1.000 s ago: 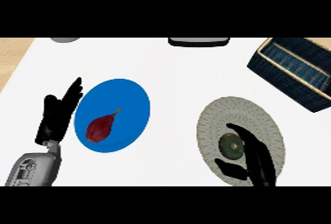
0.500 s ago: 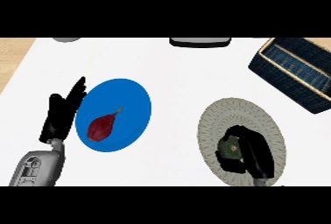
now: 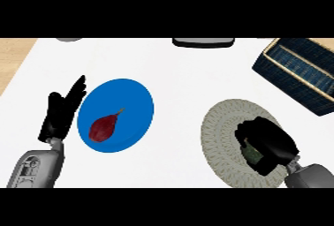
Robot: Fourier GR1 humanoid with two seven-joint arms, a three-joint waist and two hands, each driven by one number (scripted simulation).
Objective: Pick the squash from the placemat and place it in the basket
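White bench [image 3: 189, 79] surface carries all items. At its left sits a blue plate [image 3: 127, 106] holding a dark red, stemmed vegetable [image 3: 104, 126]; the left robot hand [image 3: 62, 112] rests just beside the plate's left rim, fingers straight and pointing up, touching nothing. At the right lies a round woven grey-green placemat [image 3: 222, 132]. The right robot hand [image 3: 267, 143] is over the placemat with its fingers curled around the squash [image 3: 250, 151], of which only a small dark green strip shows beneath the fingers; whether the squash is raised off the mat cannot be told. A dark woven basket [image 3: 300, 73] with a light rim stands at the upper right, well apart from the placemat, with open bench between them. A dark-edged object [image 3: 203, 42] and a grey object [image 3: 68, 39] are cut off at the far edge; their kind cannot be told. Compared with one second ago, the right robot hand has gone from spread beside the exposed round squash to closed over it, hiding most of it. Left robot hand, plate, vegetable and basket are unchanged in position.
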